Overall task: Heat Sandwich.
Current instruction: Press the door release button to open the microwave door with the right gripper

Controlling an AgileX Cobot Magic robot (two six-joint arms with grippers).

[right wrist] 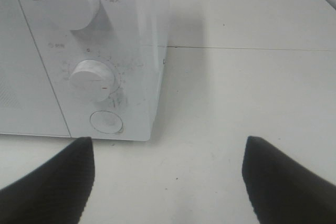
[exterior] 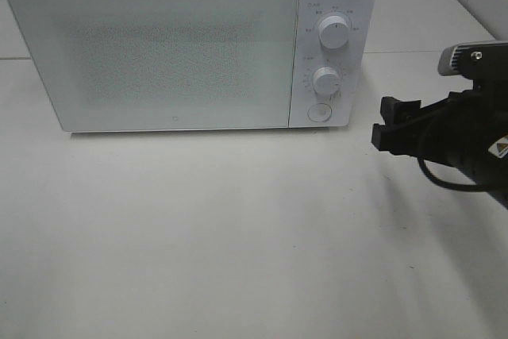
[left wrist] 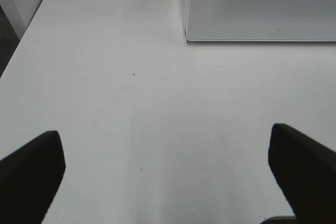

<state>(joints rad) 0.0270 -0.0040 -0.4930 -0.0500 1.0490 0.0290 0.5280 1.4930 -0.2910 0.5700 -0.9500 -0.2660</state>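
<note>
A white microwave (exterior: 159, 45) stands at the back of the white surface (exterior: 238, 236) with its door shut. The speckled, frosted door panel hides the inside, and the sandwich shows in none of the views, so I cannot tell where it is. On the control strip to the right of the door are an upper knob (exterior: 334, 31), a lower knob (exterior: 326, 81) and, under them, a round button (exterior: 318, 112). The right gripper (exterior: 386, 123) hangs over the surface just to the right of that strip, level with the lower knob and apart from the housing. Its wrist view shows it released, the two dark fingers (right wrist: 52, 182) spread wide with only bare surface between them. The left gripper (left wrist: 168, 177) is also spread wide and grasps nothing. Ahead of it lie open surface and the microwave's lower door corner (left wrist: 188, 36). The whole front of the surface is free for moving. In the left wrist view the surface's edge (left wrist: 21, 45) and a rounded corner show. A thin seam (exterior: 429, 52) crosses the surface to the right of the microwave.
</note>
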